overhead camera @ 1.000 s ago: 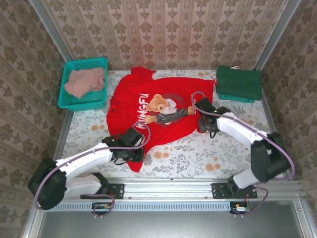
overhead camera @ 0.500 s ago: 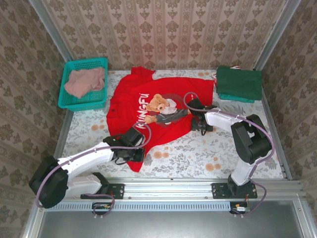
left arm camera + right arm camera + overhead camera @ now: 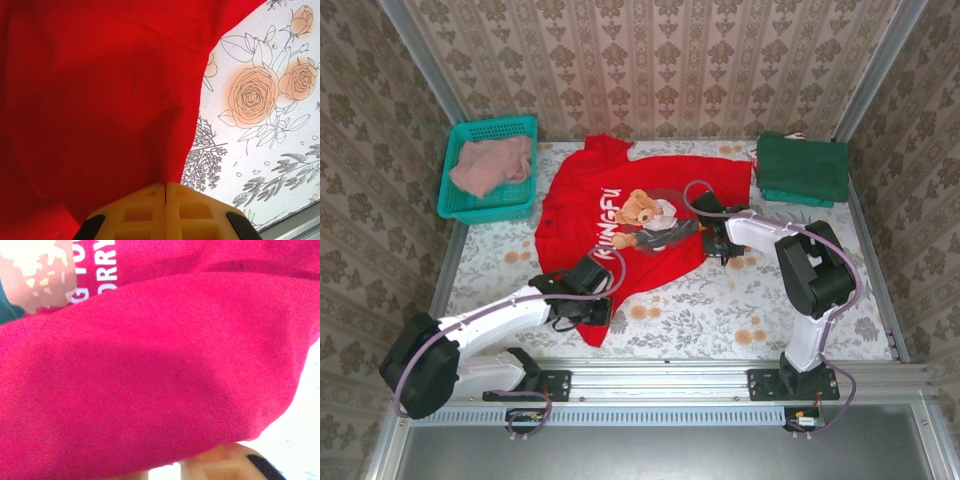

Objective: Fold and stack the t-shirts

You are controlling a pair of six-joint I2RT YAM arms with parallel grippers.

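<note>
The red t-shirt (image 3: 642, 215) with the teddy bear and white "KUNGFU" print lies spread across the middle of the table. My left gripper (image 3: 588, 302) is shut on its near-left corner; in the left wrist view the yellow jaws (image 3: 165, 186) meet on the red cloth (image 3: 100, 100). My right gripper (image 3: 713, 236) sits at the shirt's right edge. There a fold of red cloth (image 3: 150, 370) drapes over its tips, and a pale gap shows between one finger (image 3: 225, 464) and the other. The dusty pink t-shirt (image 3: 492, 165) lies crumpled in the basket. Dark green folded t-shirts (image 3: 804, 167) are stacked at the back right.
A teal mesh basket (image 3: 453, 200) stands at the back left. The floral tablecloth (image 3: 740, 310) is bare along the near right. Metal frame rails (image 3: 880, 270) and patterned walls close in the table's sides and back.
My right gripper has slid a little left, still at the shirt's right edge, and its arm has folded in. The left gripper has kept its hold and place.
</note>
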